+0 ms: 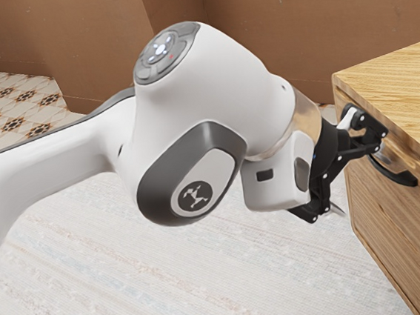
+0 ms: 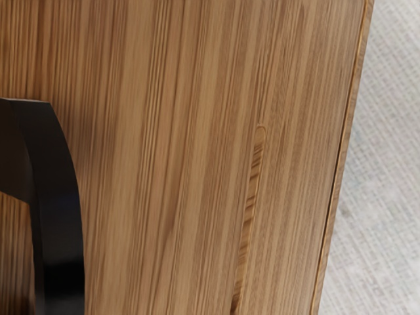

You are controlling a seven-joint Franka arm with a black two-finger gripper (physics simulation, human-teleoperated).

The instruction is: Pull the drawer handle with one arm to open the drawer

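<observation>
My hand (image 1: 356, 169) sits right against the front of the wooden cabinet (image 1: 403, 79), fingers spread apart and gripping nothing. The dark drawer handle (image 1: 397, 173) is mounted on the cabinet's front, just beside my upper fingertip. From the wrist, the handle (image 2: 56, 216) curves across the drawer front (image 2: 184, 157).
</observation>
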